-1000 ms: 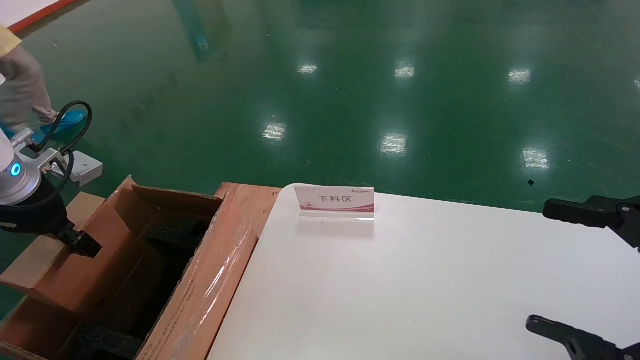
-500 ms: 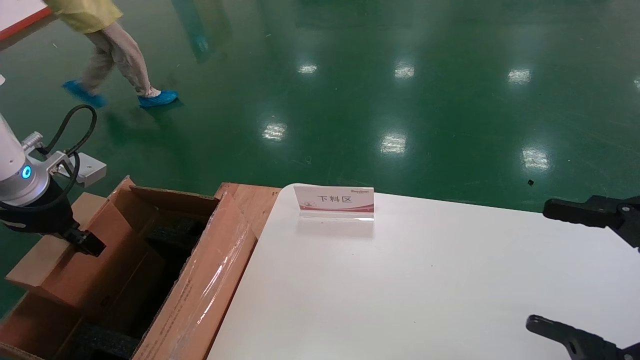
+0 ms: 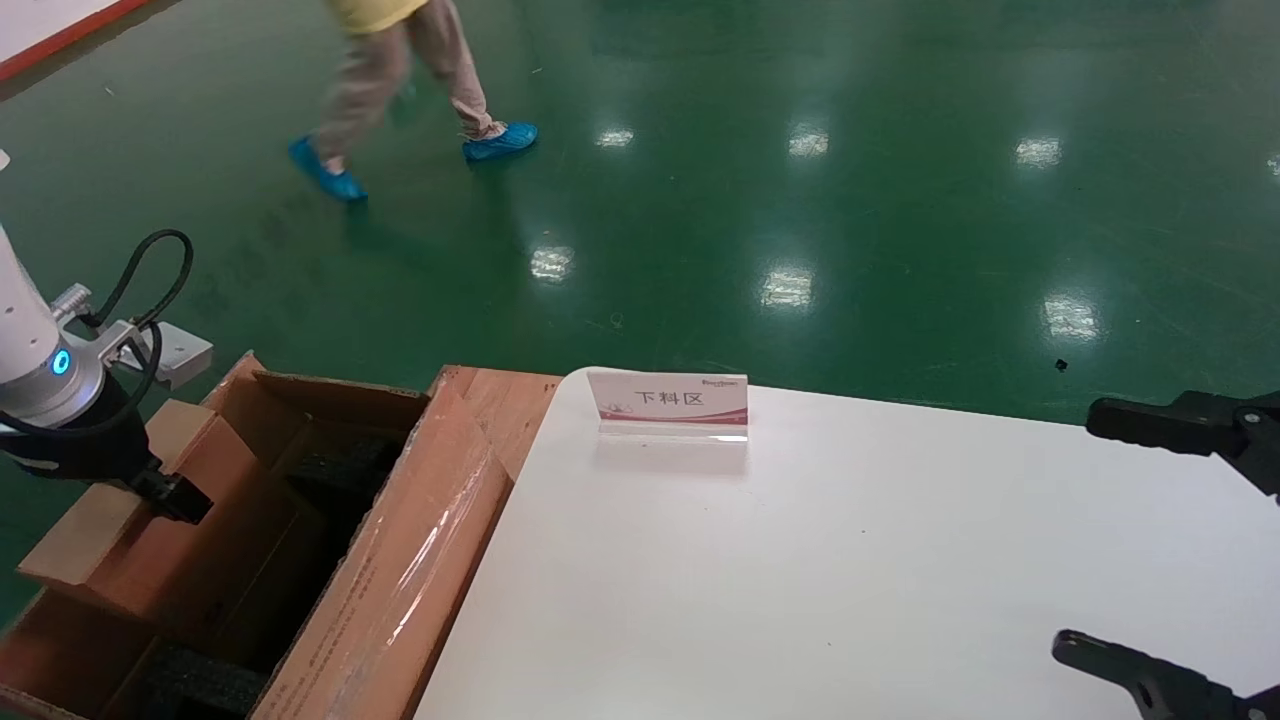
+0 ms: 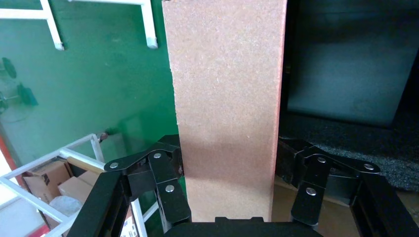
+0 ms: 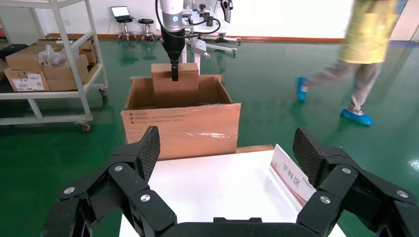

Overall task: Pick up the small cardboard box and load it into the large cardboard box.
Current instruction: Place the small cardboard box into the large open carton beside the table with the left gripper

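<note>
The small cardboard box is plain brown, and my left gripper is shut on it from above. It hangs at the left side of the large cardboard box, over the opening. The left wrist view shows the small cardboard box filling the space between the fingers, with black foam beneath. From the right wrist view the small cardboard box sticks up above the large cardboard box. My right gripper is open and idle over the white table's right end.
A white table abuts the large box's taped flap. A small sign stand sits near the table's far edge. A person walks across the green floor behind. A shelf cart with cartons stands beyond the large box.
The person has walked from the far left toward the middle of the floor. My left arm and the small box have shifted only slightly. The right arm has not moved.
</note>
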`<control>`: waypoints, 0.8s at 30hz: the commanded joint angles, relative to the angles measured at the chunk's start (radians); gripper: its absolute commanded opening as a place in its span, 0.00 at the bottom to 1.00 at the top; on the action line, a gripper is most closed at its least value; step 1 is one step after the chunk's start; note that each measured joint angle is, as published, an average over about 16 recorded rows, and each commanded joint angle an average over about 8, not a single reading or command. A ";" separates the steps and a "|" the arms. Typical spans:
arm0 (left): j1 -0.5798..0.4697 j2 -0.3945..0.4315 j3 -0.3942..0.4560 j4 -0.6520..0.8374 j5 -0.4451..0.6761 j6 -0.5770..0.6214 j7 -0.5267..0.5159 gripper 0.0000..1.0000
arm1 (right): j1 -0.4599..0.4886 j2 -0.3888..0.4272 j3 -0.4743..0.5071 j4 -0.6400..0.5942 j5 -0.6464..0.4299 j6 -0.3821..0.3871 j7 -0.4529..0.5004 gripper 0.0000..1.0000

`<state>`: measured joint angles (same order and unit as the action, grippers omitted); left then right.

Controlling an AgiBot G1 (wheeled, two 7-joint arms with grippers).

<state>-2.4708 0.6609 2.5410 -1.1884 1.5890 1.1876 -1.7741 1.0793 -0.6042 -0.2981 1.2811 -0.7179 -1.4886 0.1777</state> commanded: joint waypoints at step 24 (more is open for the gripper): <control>0.079 -0.031 0.008 0.061 -0.022 -0.045 0.025 0.12 | 0.000 0.001 -0.001 0.000 0.001 0.001 -0.001 1.00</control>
<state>-2.3937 0.6300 2.5487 -1.1288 1.5671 1.1436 -1.7501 1.0795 -0.6037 -0.2993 1.2810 -0.7171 -1.4880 0.1771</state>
